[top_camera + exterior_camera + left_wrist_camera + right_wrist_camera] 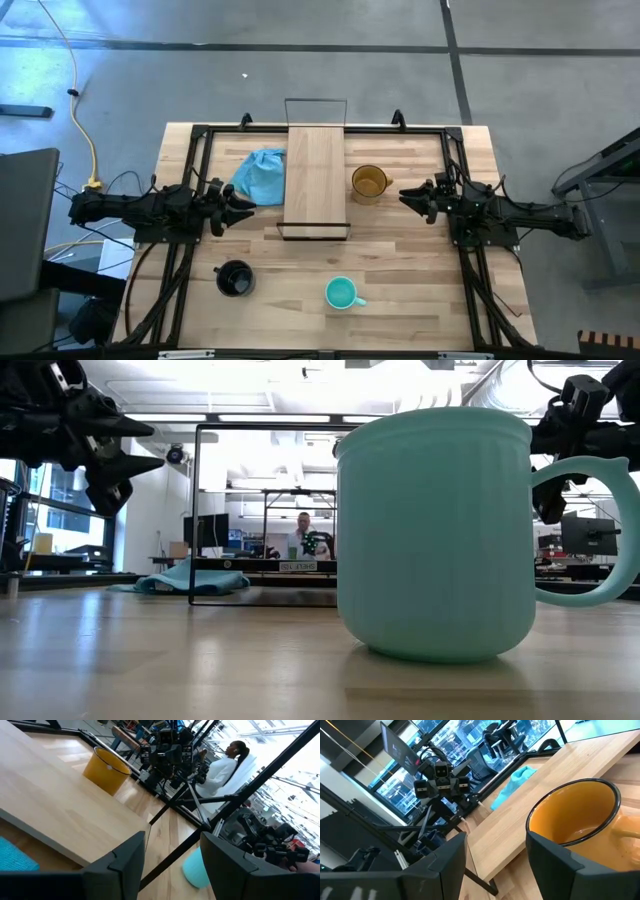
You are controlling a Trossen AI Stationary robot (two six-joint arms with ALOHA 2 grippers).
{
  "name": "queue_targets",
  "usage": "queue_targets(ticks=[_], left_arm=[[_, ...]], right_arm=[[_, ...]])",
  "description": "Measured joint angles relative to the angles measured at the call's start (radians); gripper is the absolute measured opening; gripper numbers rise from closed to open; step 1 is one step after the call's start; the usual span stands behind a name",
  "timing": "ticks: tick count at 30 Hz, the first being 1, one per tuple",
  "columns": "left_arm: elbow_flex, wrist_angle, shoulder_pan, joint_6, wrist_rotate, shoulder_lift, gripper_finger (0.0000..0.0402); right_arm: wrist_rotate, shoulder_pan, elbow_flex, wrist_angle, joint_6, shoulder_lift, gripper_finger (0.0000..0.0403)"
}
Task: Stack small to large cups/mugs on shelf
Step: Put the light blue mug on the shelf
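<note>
While all three mugs stand apart on the tabletop [400, 300] and both grippers' fingers are spread empty, nothing is yet stacked, so the teal mug [341, 293] should be grasped first.

3 mugs [342, 293], 1 shelf [315, 175], 1 cloth [262, 175]

You see grey concrete floor [300, 80] around the table, a yellow cable [82, 110] at ten o'clock, and bright windows [60, 510] behind desks.
</note>
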Motion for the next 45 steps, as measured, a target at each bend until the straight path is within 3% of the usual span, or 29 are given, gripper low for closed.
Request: queue_targets(ticks=[12, 45], left_arm=[[0.000, 0.011, 0.000, 0.001, -0.056, 0.000, 0.0179], [0.000, 0.011, 0.000, 0.000, -0.067, 0.000, 0.0179]], right_arm=[[0.000, 0.000, 0.000, 0.002, 0.008, 0.000, 0.0195], [0.010, 0.000, 0.000, 0.003, 0.008, 0.000, 0.0195]])
